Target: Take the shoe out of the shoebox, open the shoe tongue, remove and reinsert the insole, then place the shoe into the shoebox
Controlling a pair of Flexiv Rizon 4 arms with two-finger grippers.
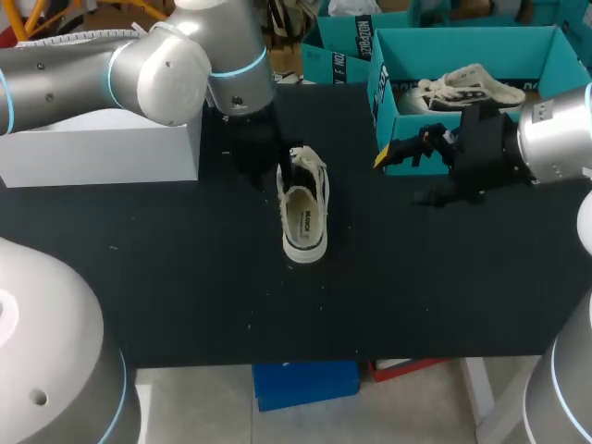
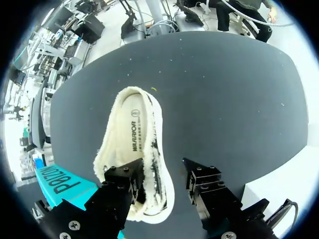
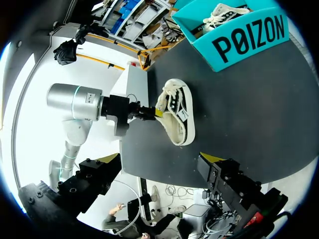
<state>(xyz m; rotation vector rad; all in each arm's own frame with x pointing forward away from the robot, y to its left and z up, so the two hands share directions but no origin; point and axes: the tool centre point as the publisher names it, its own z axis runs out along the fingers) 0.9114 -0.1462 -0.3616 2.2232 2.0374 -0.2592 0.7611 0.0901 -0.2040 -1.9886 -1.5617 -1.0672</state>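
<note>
1. The cream low-top sneaker point(image 1: 304, 211) is seen upright on its sole in the middle of the black bench point(image 1: 185, 277), outside the shoebox. The toe is turned to the far side and the heel to the near side.
2. The insole point(image 2: 130, 133) is seen lying inside the sneaker through the open collar.
3. The left gripper point(image 1: 268, 166) is held low over the sneaker's toe and lace end. Its fingers point(image 2: 122, 181) are parted: one is set over the laced part, the other over bare bench just beside the sneaker. No clamp from two sides is seen.
4. From the right wrist view, a yellow tip of the left gripper is seen right at the tongue area; whether it touches cannot be told.
5. The right gripper point(image 1: 412, 157) is held above the bench to the right of the sneaker, just before the shoebox's near wall. Its fingers point(image 3: 224, 177) are spread wide, with nothing between them.
6. The teal shoebox point(image 1: 388, 102) is placed at the far right of the bench, lid off. A second sneaker point(image 1: 462, 88) is seen inside it.
7. A white box point(image 1: 102, 153) is noted at the far left.
</note>
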